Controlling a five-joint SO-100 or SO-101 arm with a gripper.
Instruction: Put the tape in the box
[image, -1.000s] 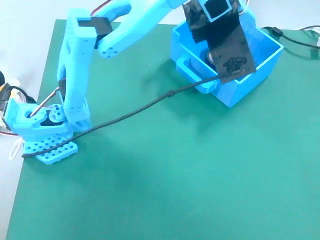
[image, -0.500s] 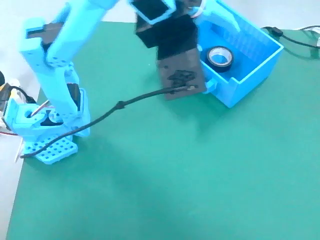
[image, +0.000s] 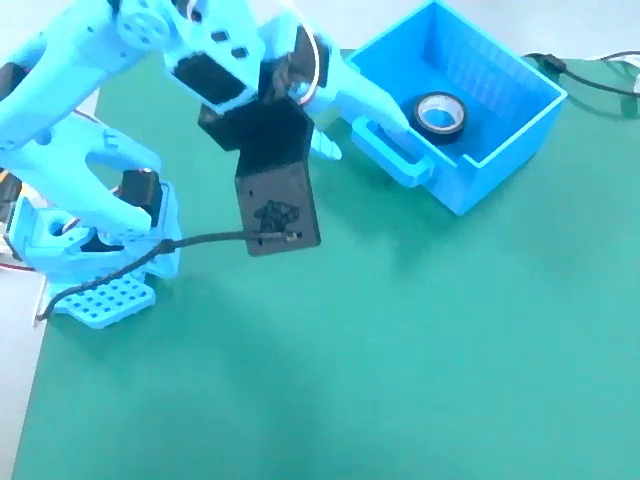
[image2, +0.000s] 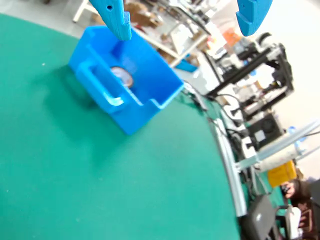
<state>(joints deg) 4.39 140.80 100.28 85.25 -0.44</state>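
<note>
1. One roll of black tape (image: 439, 113) with a pale core lies flat on the floor of the blue box (image: 500, 150); in the wrist view only part of the roll (image2: 121, 76) shows above the box wall (image2: 140, 100).
2. Box: stands on the green tabletop (image: 400, 350), loop handle (image: 392, 152) facing the arm.
3. Gripper (image2: 182, 22): jaws spread wide apart and holding nothing, raised above the tabletop on the handle side of the box.
4. Black cable (image: 150, 255): runs from the wrist camera mount (image: 278, 200) toward the arm base (image: 100, 290).
</note>
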